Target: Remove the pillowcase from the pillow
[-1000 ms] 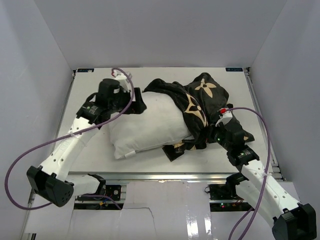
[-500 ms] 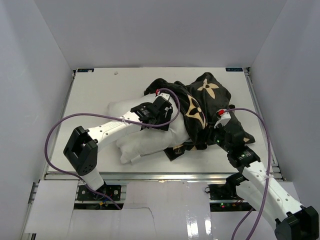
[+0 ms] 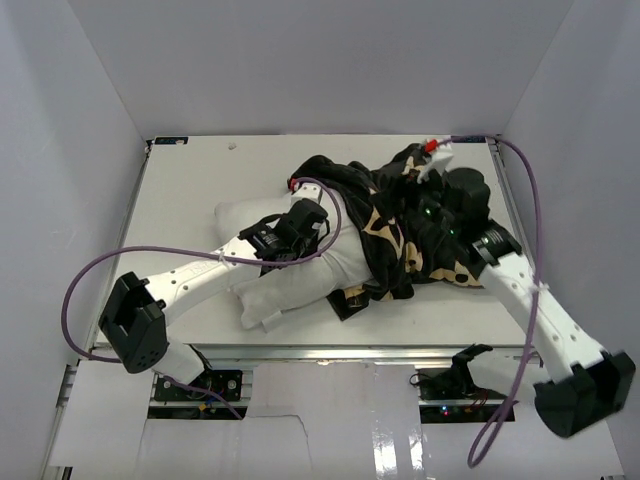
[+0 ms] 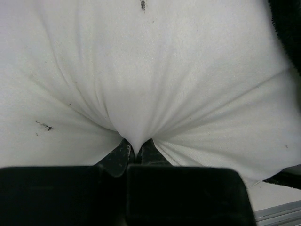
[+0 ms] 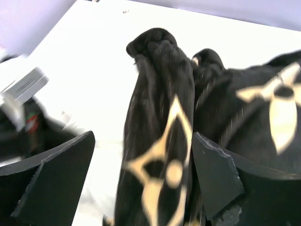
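Note:
The white pillow (image 3: 272, 278) lies across the middle of the table, its right end still inside the bunched black pillowcase (image 3: 385, 240) with tan flower motifs. My left gripper (image 3: 314, 228) sits on top of the pillow near the cover's edge. In the left wrist view it (image 4: 136, 151) is shut on a pinched fold of the pillow (image 4: 141, 80), with the pillowcase (image 4: 289, 28) at the upper right. My right gripper (image 3: 408, 212) hovers over the cover. In the right wrist view it (image 5: 141, 181) stands open around a raised ridge of the pillowcase (image 5: 162, 141), not touching it.
The white table (image 3: 180, 195) is boxed in by grey walls on three sides. A metal rail (image 3: 330, 352) runs along its near edge. A purple cable (image 3: 85, 290) loops off the left arm, and another (image 3: 530, 210) arcs over the right arm.
My left arm came down onto the pillow's middle and shut on the white fabric. My right gripper let go of the cover's near right side, opened, and moved farther back over it.

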Available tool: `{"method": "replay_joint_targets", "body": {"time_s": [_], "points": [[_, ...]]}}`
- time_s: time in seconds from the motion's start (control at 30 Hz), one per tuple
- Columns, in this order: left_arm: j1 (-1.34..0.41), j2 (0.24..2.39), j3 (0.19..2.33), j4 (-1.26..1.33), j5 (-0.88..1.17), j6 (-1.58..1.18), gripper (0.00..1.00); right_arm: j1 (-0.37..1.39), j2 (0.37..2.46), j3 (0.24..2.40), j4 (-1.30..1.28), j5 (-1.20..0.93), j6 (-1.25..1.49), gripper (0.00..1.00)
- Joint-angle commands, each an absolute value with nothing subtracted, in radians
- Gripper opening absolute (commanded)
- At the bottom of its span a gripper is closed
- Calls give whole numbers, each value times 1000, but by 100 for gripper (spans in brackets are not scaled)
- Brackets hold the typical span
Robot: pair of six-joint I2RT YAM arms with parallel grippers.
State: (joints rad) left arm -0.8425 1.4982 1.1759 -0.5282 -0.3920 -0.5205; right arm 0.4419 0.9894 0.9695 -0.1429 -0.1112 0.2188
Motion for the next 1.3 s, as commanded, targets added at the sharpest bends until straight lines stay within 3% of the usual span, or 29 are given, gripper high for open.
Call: {"method": "replay_joint_targets", "body": {"time_s": [0.0, 0.1, 0.23, 0.33, 0.4, 0.47, 0.67, 0.93, 1.0, 1.07, 1.1, 1.13, 1.23, 1.27], "points": [[-845, 1437, 1147, -538, -449, -534, 0, 448, 1193, 1096, -144, -155, 123, 90], [-845, 1407, 1155, -549, -486, -534, 0, 448, 1362, 1180, -205, -124, 104, 89], [-844, 1390, 1187, -583, -537, -535, 0, 449, 1445, 1108, -111, -149, 112, 78], [-844, 1402, 1226, -662, -598, -564, 0, 446, 1509, 1129, -92, -80, 106, 55], [-844, 1384, 1256, -710, -635, -577, 0, 436, 1543, 1195, -107, 7, 98, 35], [-844, 1350, 1273, -739, -652, -581, 0, 394, 1581, 1230, -118, 160, 136, 8], [-841, 1158, 1311, -874, -722, -615, 0, 273, 1631, 1334, -127, 233, 156, 8], [-828, 1160, 1502, -1112, -857, -676, 0, 80, 1640, 1348, -166, 218, 216, 8], [-828, 1151, 1517, -1117, -861, -684, 0, 74, 1634, 1316, -161, 167, 230, 8], [-828, 1143, 1516, -1089, -833, -670, 0, 84, 1618, 1284, -100, -42, 219, 8], [-828, 1144, 1509, -1047, -818, -643, 0, 103, 1605, 1266, -83, -125, 198, 13], [-828, 1149, 1493, -1029, -802, -635, 0, 116, 1598, 1267, -84, -221, 190, 35], [-827, 1183, 1471, -997, -784, -640, 0, 167, 1530, 1272, -113, -288, 160, 64], [-827, 1190, 1456, -989, -785, -644, 0, 173, 1502, 1263, -114, -317, 163, 69]]}}
